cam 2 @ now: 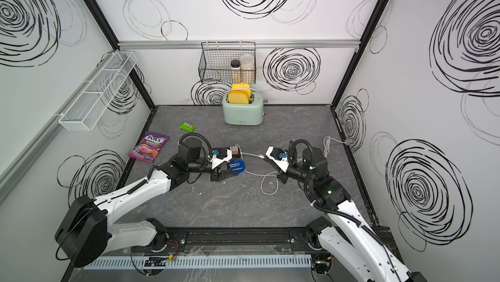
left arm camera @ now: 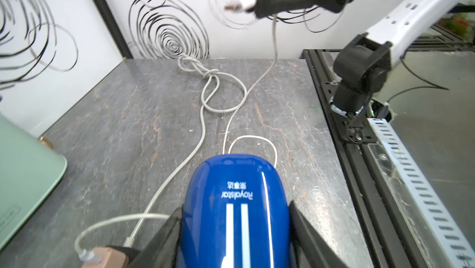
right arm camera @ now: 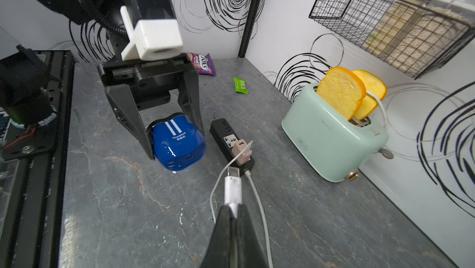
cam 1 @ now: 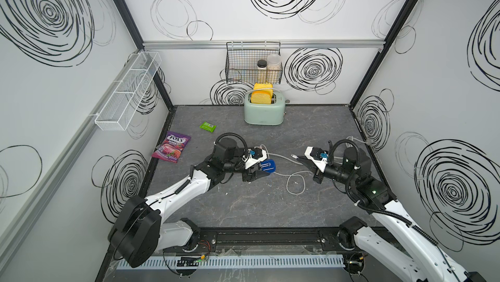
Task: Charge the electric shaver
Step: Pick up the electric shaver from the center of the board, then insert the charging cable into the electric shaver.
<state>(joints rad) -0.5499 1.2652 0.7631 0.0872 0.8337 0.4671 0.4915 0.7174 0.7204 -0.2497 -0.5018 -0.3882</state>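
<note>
While the left fingers [right arm camera: 131, 122] clamp the blue electric shaver [right arm camera: 177, 146] from both sides, it hangs well above the grey surface [right arm camera: 115, 202], just beside the black power strip [right arm camera: 223, 135]. The right fingers [right arm camera: 223, 233] are pinched closed on a white cable plug [right arm camera: 232, 187], apart from the shaver.

The shiny blue, round electric shaver [right arm camera: 180, 148] has two white stripes. The left hand [left arm camera: 235, 210] grips its sides, mid-bench [cam 1: 243, 207].
</note>
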